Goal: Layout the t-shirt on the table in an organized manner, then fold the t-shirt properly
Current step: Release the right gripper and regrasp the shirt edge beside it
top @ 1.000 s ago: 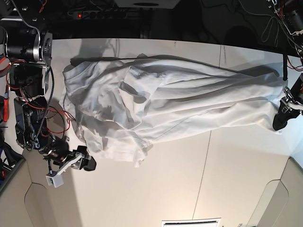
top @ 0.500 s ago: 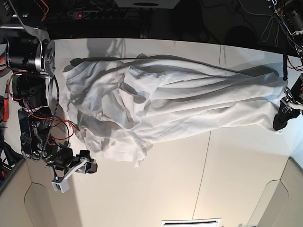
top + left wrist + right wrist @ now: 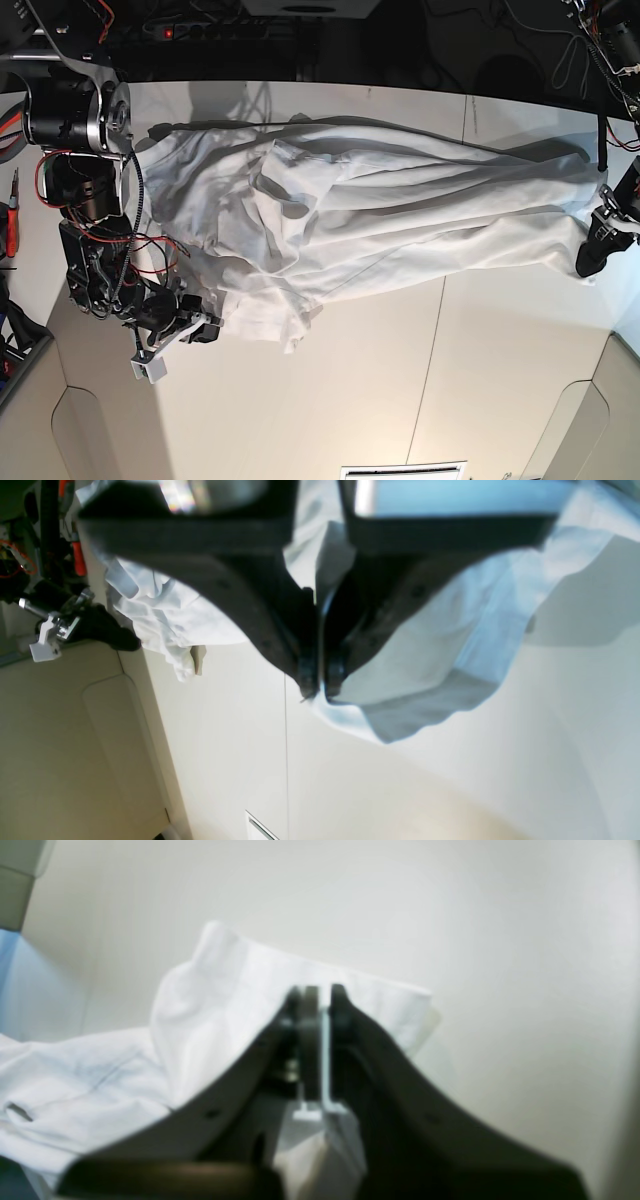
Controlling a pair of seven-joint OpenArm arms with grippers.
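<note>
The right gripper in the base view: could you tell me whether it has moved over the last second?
Yes. The right gripper has slid toward the t-shirt, closing the strip of bare table between them, and now pinches its edge.

Behind the far edge of the work surface the room lay dark, with a black power strip (image 3: 215, 30) showing one small red light among loose cables (image 3: 575, 55). Beige rounded panels (image 3: 85, 435) sat at the near corners. Daylight washed in evenly, casting soft grey shadows.

Your t-shirt (image 3: 380, 215) lies across the surface (image 3: 450, 400), right hand (image 3: 205, 330) at eight o'clock, left hand (image 3: 590, 265) at three.
</note>
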